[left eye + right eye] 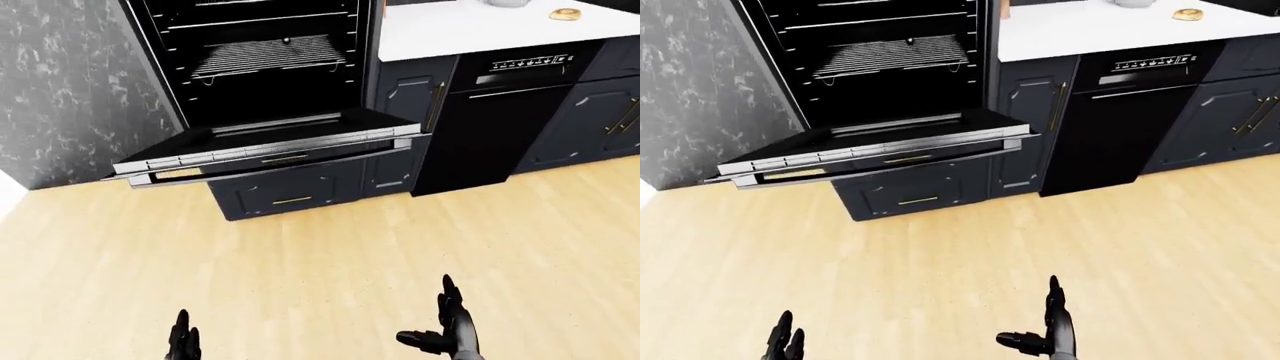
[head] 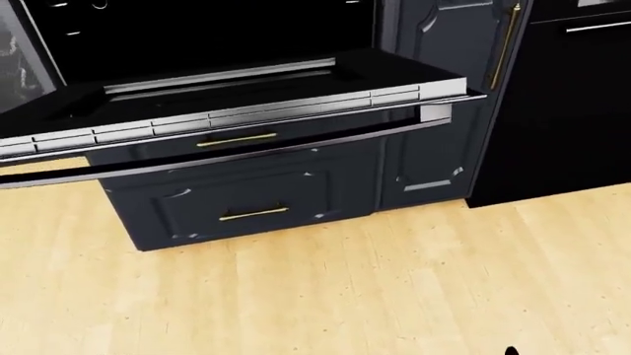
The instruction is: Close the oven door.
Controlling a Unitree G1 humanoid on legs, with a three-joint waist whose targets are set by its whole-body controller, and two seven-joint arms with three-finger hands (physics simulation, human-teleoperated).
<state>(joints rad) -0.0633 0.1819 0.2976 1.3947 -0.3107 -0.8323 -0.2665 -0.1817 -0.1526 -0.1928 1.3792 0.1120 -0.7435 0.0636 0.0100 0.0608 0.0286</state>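
The black oven (image 1: pixel 265 67) stands at the upper left of the left-eye view with its wire racks showing. Its door (image 1: pixel 262 139) hangs folded down flat, a silver handle bar (image 1: pixel 270 166) along its outer edge; the head view shows the same door (image 2: pixel 227 92) up close. Both hands sit low over the wood floor, well short of the door. My left hand (image 1: pixel 183 341) points its fingers upward. My right hand (image 1: pixel 447 328) has its fingers spread, thumb out to the left. Neither touches anything.
Dark blue drawers with gold pulls (image 2: pixel 254 214) sit under the door. Right of the oven are a narrow cabinet (image 1: pixel 408 112), a black dishwasher (image 1: pixel 500 120) and a white counter (image 1: pixel 480 26). A grey marbled wall (image 1: pixel 70 90) stands at the left.
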